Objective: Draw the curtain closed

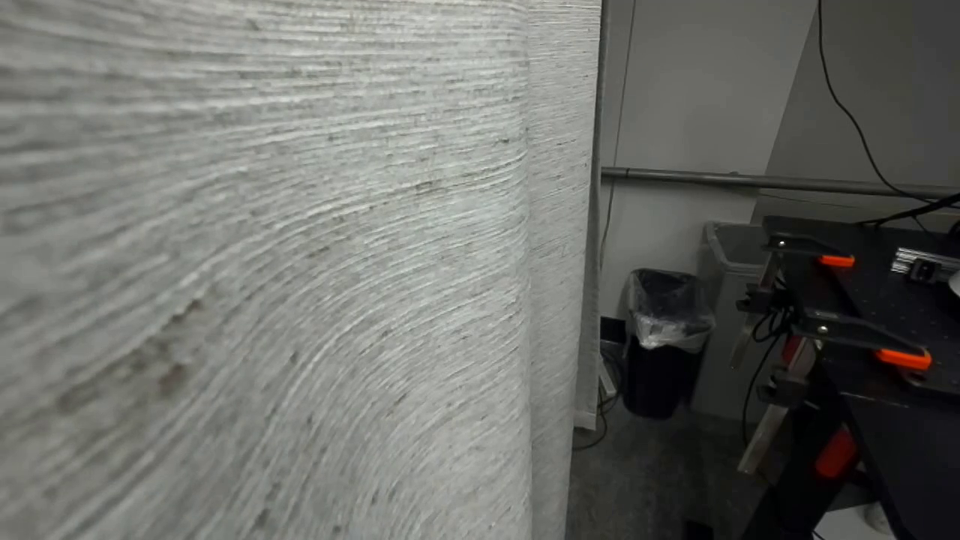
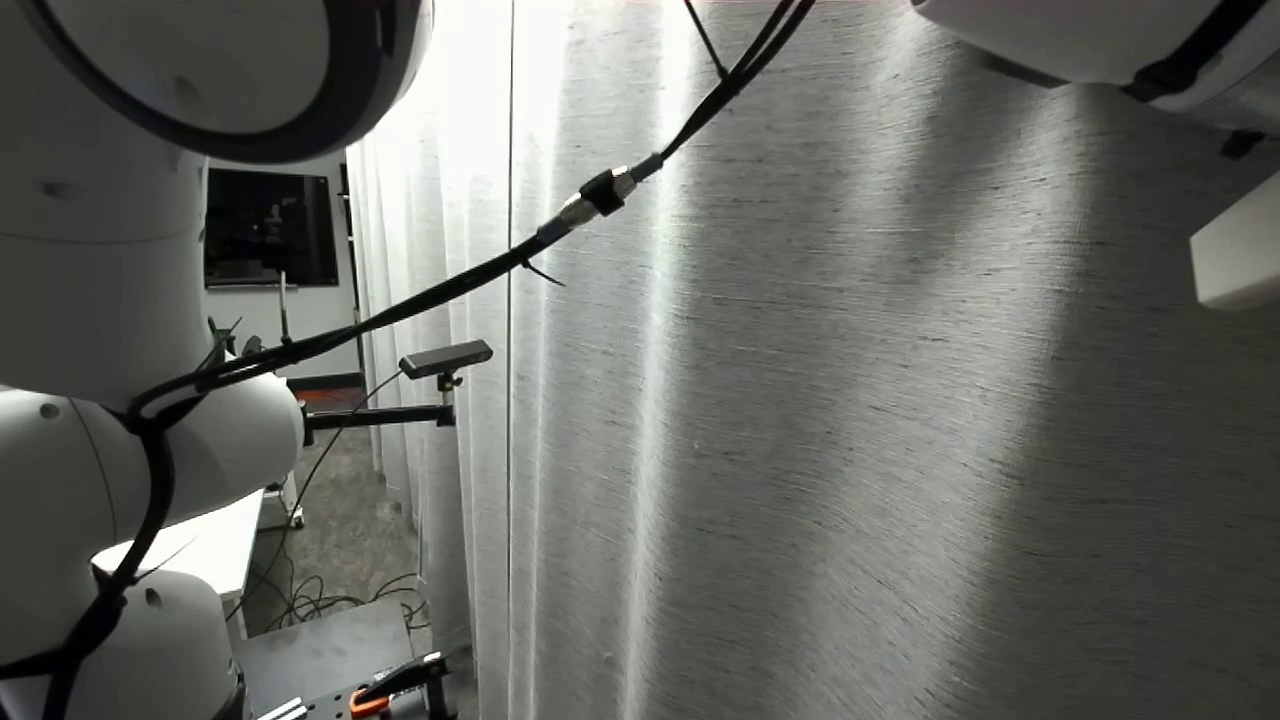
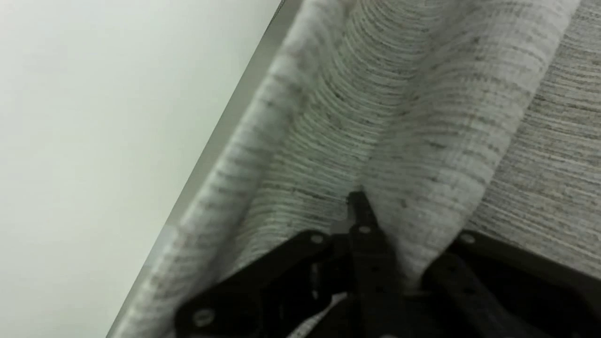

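Observation:
The curtain is light grey woven fabric with fine darker streaks. It fills the left and middle of an exterior view and ends in a vertical edge right of centre. It also hangs in soft folds across the middle and right of an exterior view. In the wrist view the curtain runs diagonally. My gripper is low in that view, with a fold of fabric drawn down between its fingers. It looks shut on this fold. The right fingertip is hidden behind fabric. The gripper shows in neither exterior view.
White arm links and a black cable cross before the curtain. A camera on a bracket sits close to it. A black table with orange-tipped clamps and a lined bin stand beyond its edge. A pipe runs along the wall.

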Motion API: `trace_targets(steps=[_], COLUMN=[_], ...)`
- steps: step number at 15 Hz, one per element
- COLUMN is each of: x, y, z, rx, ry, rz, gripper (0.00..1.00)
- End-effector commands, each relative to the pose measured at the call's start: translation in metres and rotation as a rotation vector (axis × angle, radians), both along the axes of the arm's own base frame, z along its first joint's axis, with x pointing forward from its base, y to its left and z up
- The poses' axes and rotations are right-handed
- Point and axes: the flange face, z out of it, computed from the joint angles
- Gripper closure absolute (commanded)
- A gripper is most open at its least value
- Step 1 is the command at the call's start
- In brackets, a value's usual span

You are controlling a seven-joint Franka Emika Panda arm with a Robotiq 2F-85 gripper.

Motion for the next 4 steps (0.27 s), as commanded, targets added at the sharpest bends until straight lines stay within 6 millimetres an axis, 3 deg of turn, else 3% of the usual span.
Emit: trace_targets(steps=[1,4], x=[0.0010,0.0019], y=[-0.0029,-0.0015], z=[-0.0621,-0.0628], rx=[0.089,0.093], ry=[0.093,0.093], rz=[0.007,0.007], gripper=[0.99,0.99])
